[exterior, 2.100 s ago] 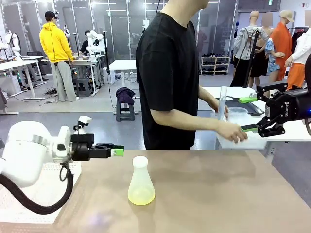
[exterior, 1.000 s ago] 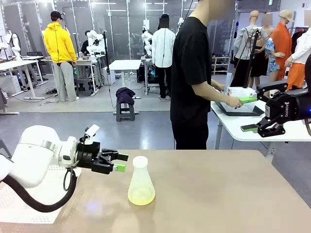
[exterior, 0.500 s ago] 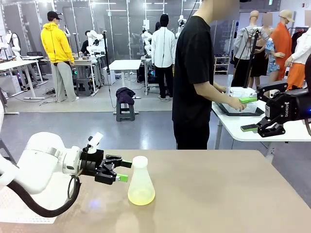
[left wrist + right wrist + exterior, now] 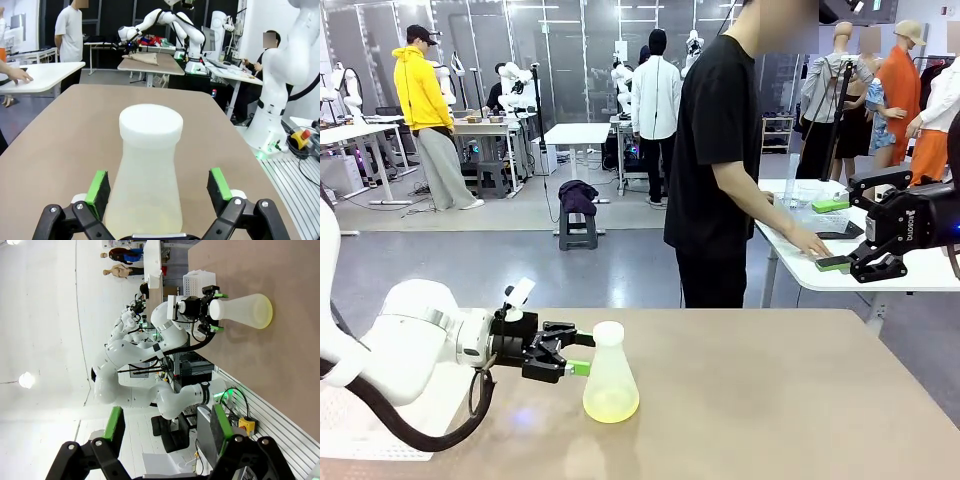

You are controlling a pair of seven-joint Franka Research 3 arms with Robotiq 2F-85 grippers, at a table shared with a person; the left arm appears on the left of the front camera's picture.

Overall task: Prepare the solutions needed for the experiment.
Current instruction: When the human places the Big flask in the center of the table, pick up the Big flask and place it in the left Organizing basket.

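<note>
Two green pads of the left tool stand wide on either side of the flask, not yet touching. It sits upright mid-worktop, a little yellow-green solution pooled at its base. Best to close gently on the narrowing neck and keep it level. Off at the side, the right tool hangs open and empty.

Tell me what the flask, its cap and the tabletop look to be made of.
Flask: likely translucent plastic with a frosted, cloudy wall; the pale yellow-green liquid shows dimly through its base.
Cap: opaque white, matte, probably plastic or foam; the look leaves it open.
Tabletop: smooth tan-brown surface with a soft sheen, seemingly laminate.
</note>
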